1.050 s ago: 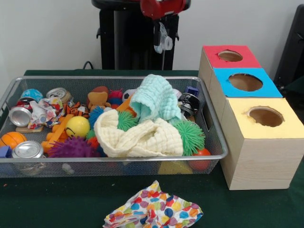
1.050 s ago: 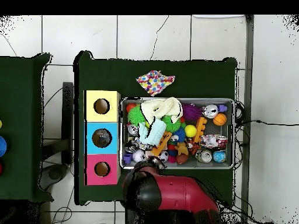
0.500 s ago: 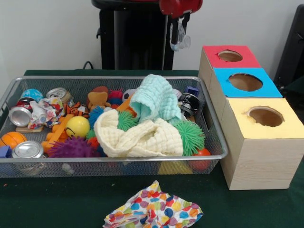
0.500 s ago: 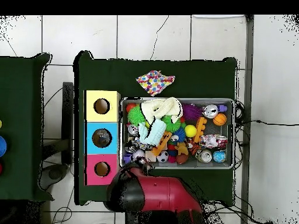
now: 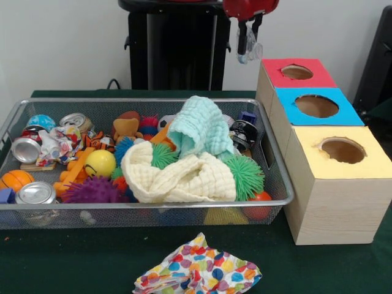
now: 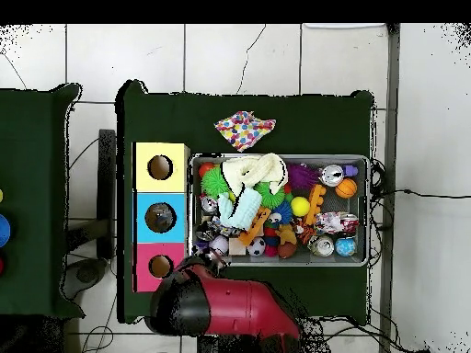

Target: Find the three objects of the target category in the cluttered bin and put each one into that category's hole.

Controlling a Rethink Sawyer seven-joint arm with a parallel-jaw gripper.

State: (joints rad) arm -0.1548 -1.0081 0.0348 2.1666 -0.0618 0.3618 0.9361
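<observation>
My arm (image 6: 225,311) reaches over desk (image 5: 92,263) edge toward boxes; my hand (image 5: 248,46) hangs high, just beside red box (image 5: 293,72), holding small pale thing, too blurred to name. Bin (image 5: 278,187) crammed, little free floor inside. Boxes: three in row, red, blue (image 5: 313,105), yellow (image 5: 340,150), one hole each. Cloths: three – cream (image 5: 177,177) and mint (image 5: 199,125) atop bin heap, dotted one (image 5: 199,272) on bare desk in front of bin. Cans: three at bin's end.
</observation>
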